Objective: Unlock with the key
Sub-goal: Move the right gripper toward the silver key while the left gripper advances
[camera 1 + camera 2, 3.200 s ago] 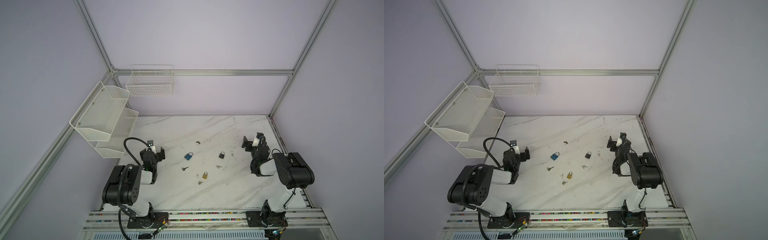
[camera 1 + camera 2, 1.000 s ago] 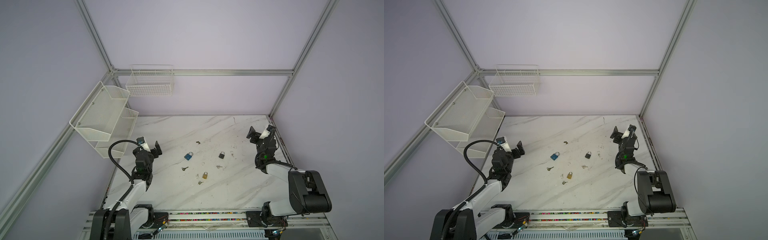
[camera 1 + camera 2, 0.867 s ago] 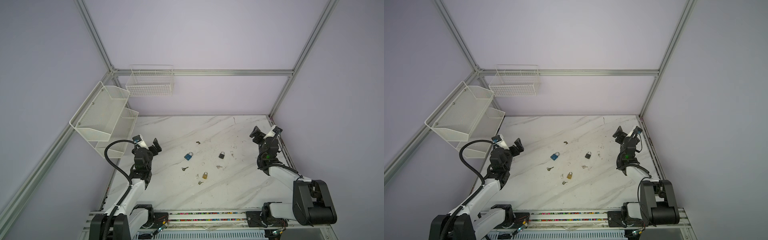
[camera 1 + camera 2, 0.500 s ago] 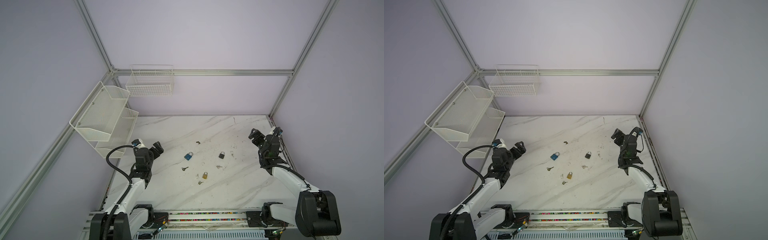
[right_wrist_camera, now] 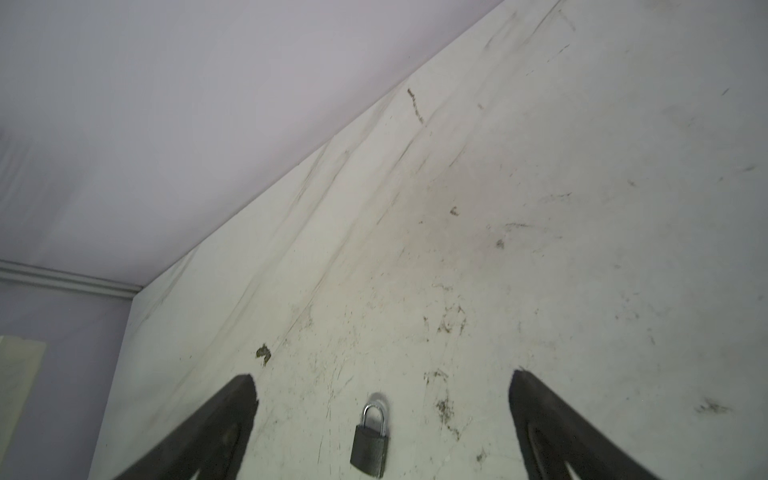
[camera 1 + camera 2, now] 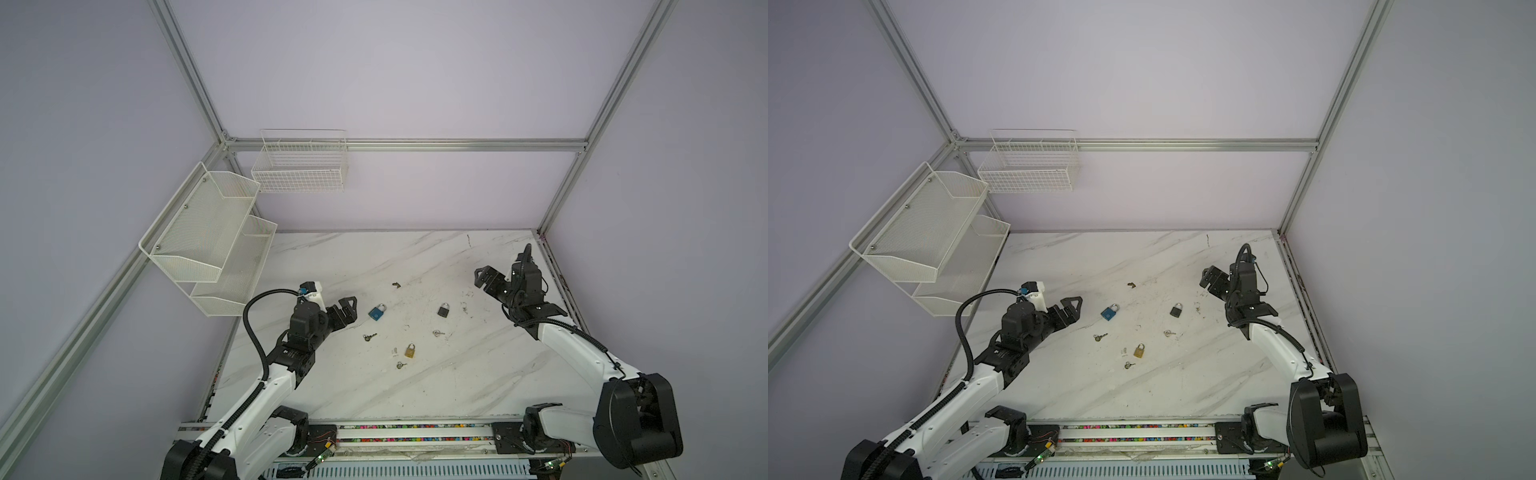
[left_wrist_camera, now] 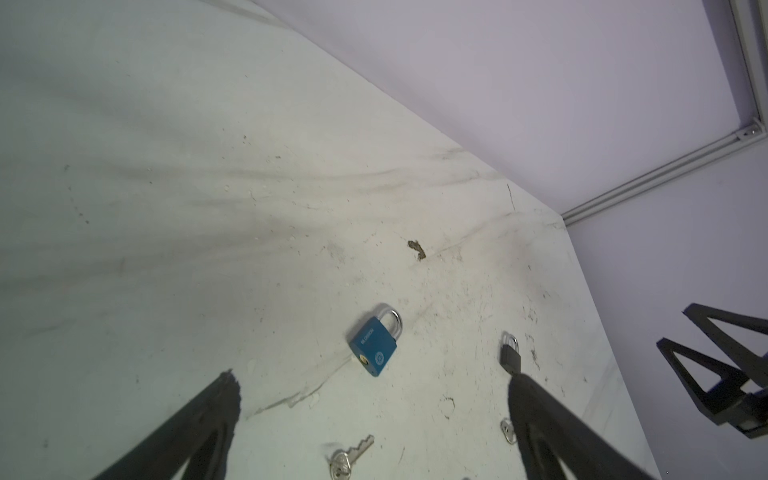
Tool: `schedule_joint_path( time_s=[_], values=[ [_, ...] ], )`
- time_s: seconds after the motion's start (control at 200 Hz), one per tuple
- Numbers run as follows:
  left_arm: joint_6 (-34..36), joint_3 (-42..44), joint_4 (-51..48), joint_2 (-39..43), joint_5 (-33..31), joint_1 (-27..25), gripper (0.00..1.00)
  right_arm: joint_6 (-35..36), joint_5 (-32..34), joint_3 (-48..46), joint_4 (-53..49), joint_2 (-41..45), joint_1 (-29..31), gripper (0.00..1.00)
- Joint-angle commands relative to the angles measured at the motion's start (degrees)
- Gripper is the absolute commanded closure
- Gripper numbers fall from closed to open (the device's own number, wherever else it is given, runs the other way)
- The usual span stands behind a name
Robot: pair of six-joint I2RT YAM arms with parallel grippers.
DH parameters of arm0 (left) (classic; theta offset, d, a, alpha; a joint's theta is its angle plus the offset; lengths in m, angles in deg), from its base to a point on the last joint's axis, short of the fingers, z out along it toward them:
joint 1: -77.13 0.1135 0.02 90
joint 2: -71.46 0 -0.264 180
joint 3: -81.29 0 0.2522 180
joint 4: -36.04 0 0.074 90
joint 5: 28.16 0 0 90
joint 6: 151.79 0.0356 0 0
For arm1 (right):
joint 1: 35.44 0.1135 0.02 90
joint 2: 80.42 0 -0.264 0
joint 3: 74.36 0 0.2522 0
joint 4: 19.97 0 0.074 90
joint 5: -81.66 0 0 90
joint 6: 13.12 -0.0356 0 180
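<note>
On the marble table (image 6: 478, 374), we are hovering both arms over 3 padlocks and several small keys, with nothing gripped. The left gripper (image 6: 350, 311) is standing fully spread, the blue padlock (image 6: 377, 312) lying flat at its 3 o'clock in a top view and a key (image 6: 369, 336) at that lock's 7 o'clock. The right gripper (image 6: 485, 283) is likewise spread wide, the black padlock (image 6: 444, 310) at its 8 o'clock. We are judging this the approach step: next, 1 arm needs to pinch a thin key off the surface while the other steadies its lock.

blue padlock (image 7: 375, 351), black padlock (image 7: 510, 355), key (image 7: 351, 456)
</note>
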Motion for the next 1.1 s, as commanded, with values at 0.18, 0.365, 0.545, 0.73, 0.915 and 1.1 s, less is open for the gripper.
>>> schedule_joint_path(
  time_s=[0.18, 0.365, 0.545, 0.73, 0.915, 1.1],
  values=[
    [0.4, -6.9, -4.1, 1.9, 1.0, -7.7, 0.0, -0.9, 4.6, 2.8, -13.5, -2.5, 12.9, 0.02],
    [-0.4, -7.8, -5.4, 1.9, -0.4, -12.6, 0.0, -2.3, 4.1, 2.9, -16.3, -4.3, 19.5, 0.03],
    [-0.8, -9.3, -5.6, 0.4, -1.6, -16.5, 0.0, -1.4, 1.6, 1.6, -14.6, -5.6, 21.6, 0.05],
    [-0.3, -10.9, -5.7, -2.3, -4.6, -20.7, 0.0, 0.9, -0.8, 2.0, -13.8, -9.4, 22.2, 0.11],
    [-0.7, -12.3, -5.6, -4.8, -7.3, -23.4, 0.0, 3.0, -2.2, 2.6, -12.8, -12.5, 22.7, 0.19],
    [-0.8, -13.4, -5.6, -6.1, -8.0, -24.3, 0.0, 3.6, -1.8, 3.5, -11.8, -16.3, 23.7, 0.24]
  ],
)
